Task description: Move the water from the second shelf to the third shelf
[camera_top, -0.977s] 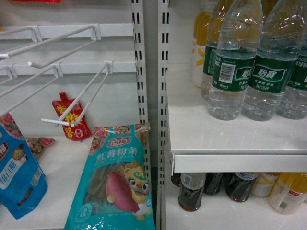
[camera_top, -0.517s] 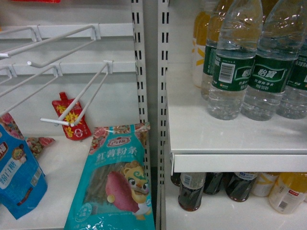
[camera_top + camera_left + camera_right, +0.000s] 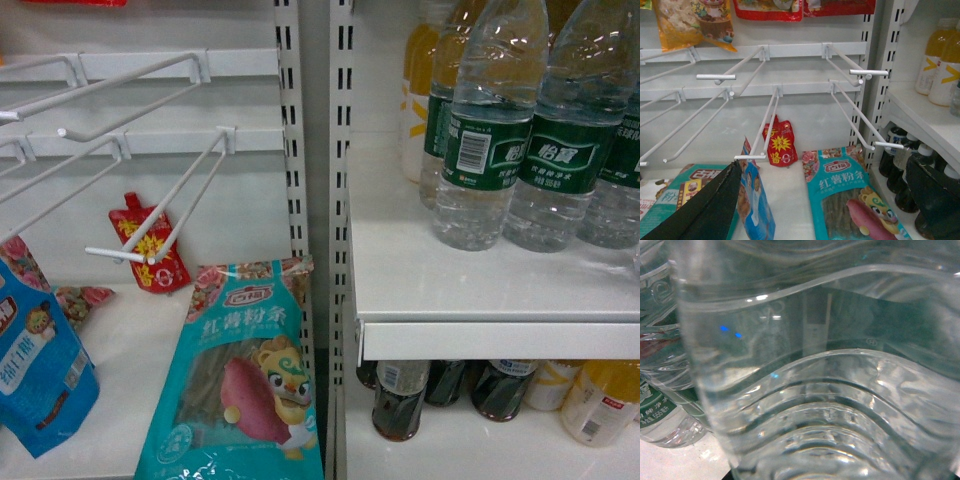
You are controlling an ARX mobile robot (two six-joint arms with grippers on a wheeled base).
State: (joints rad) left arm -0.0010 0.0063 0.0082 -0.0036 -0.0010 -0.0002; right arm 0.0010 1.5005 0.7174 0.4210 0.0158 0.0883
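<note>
Head view: water bottles (image 3: 487, 150) with dark green labels are seen standing on a white shelf (image 3: 470, 290) at about 2 o'clock, with orange juice bottles (image 3: 420, 100) behind them. Dark cola bottles (image 3: 400, 400) are lined up on the shelf below, at 5 o'clock. A teal snack bag (image 3: 240, 380) is propped at 7 o'clock, under white wire hooks (image 3: 150, 150). No arm is seen here.

Left wrist view: the left gripper (image 3: 825, 200) is shown with its jaws spread wide, nothing held between them, before the hooks and a red pouch (image 3: 780, 145).

Right wrist view: the frame is filled by a clear ribbed water bottle (image 3: 830, 390), pressed close to the lens. The right jaws are not shown, so their state cannot be told.
</note>
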